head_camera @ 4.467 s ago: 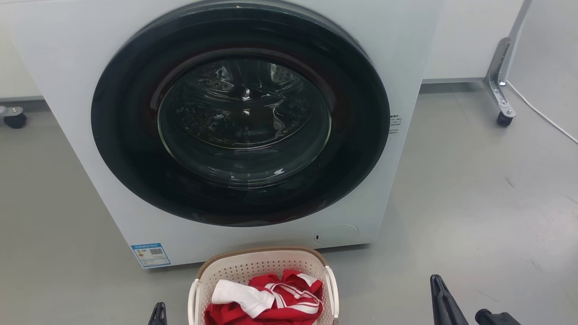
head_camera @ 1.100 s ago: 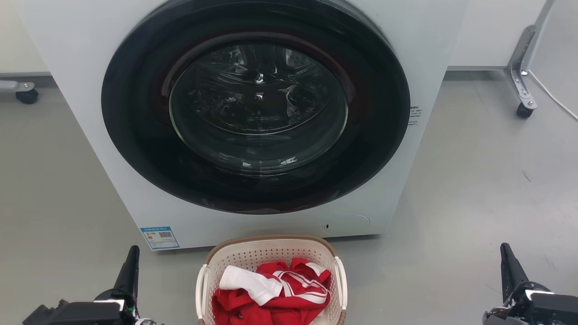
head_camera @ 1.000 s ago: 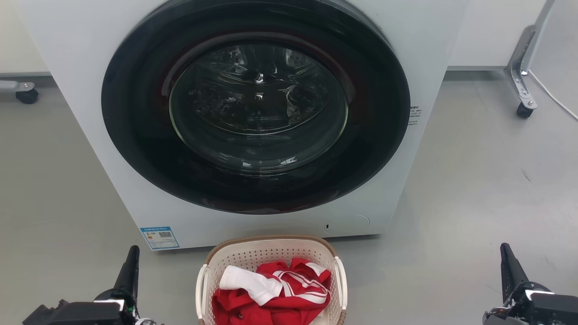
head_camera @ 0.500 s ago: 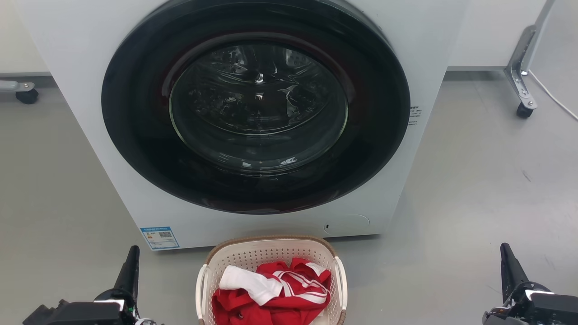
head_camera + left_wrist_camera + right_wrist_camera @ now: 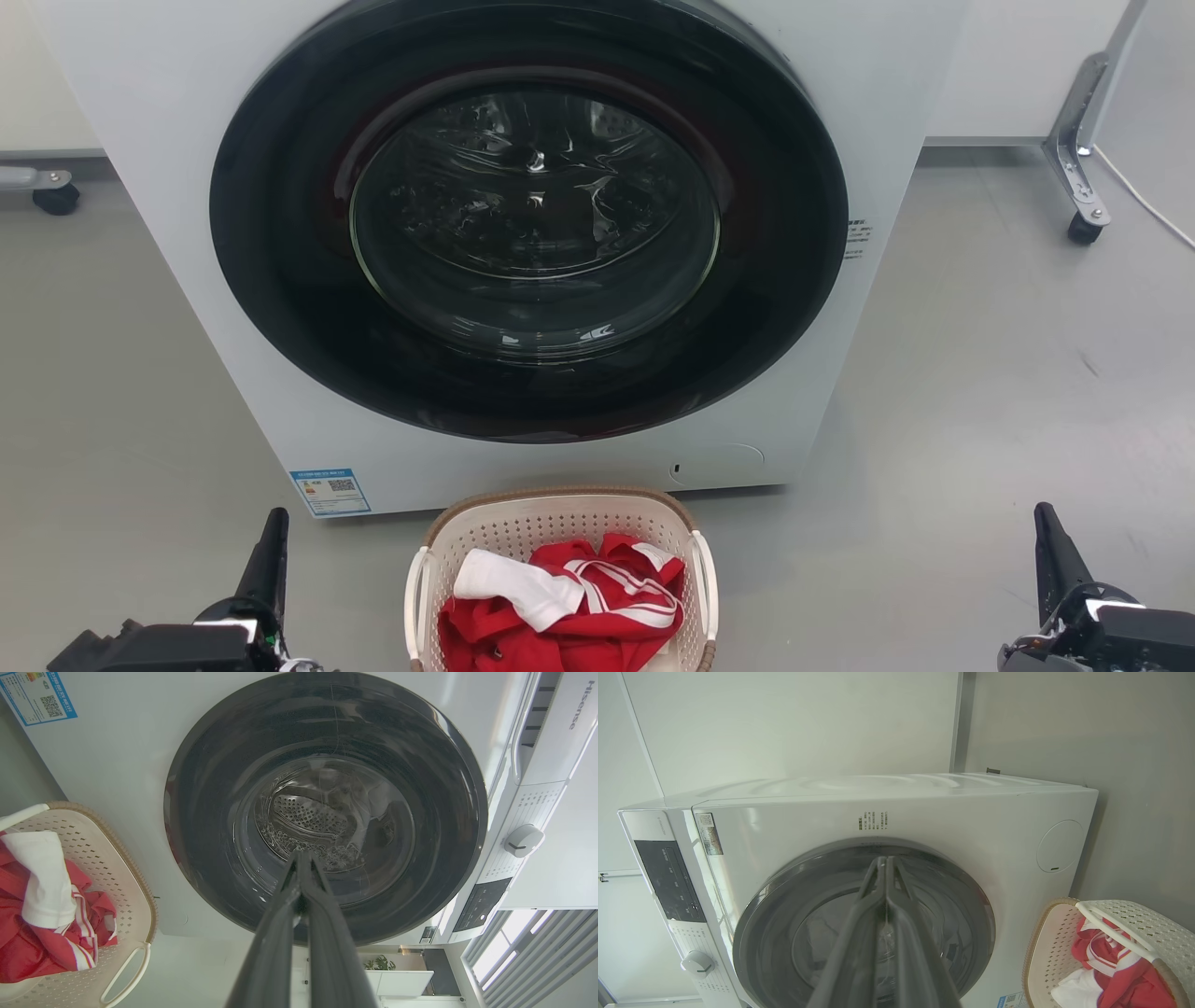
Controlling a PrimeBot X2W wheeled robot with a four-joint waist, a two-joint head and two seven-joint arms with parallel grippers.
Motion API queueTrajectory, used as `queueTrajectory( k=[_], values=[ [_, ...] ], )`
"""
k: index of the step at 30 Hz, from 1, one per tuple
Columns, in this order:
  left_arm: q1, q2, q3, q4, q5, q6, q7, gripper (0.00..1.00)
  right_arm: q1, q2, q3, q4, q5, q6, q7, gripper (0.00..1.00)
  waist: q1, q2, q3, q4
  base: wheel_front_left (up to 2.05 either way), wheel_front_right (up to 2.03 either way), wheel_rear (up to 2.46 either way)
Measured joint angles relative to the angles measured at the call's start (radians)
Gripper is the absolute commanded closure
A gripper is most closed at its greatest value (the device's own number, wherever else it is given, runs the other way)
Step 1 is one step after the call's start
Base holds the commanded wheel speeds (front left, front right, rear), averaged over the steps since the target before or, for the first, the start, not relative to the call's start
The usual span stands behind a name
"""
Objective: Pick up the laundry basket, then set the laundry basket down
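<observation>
On my head feed the laundry basket [image 5: 523, 537] sits on the smooth grey floor [image 5: 980, 392] just in front of the washer [image 5: 168, 187], between my two grippers and apart from both. It is a rounded-rectangular tub of cream plastic, its walls dotted with small holes, with a brown woven-look rim and thin white loop handles. A crumpled red garment [image 5: 569, 607] with white stripes lies in it. The left gripper [image 5: 301, 858] has its long dark fingers pressed together at the tips with nothing between them, and the right gripper [image 5: 883, 861] is pinched the same way. The washer is a glossy white box with a big round black door [image 5: 280, 280] and a domed glass porthole, and a perforated steel drum [image 5: 308, 816] shows behind the glass. Low on its front is a blue label [image 5: 330, 491] with a QR code, its print too small for me to read. The drawer [image 5: 560, 728] reads "Hisense", near a pale round knob [image 5: 523, 840]
</observation>
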Motion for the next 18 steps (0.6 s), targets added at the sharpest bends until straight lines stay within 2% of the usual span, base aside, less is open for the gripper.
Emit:
queueTrajectory(
  k=[18],
  values=[
    [0.0, 0.0, 0.0, 0.0, 0.0, 0.0, 0.0, 1.0, 0.0, 0.0, 0.0, 0.0, 0.0, 0.0, 0.0, 1.0, 0.0, 0.0, 0.0, 0.0, 0.0, 0.0, 0.0]
  ],
)
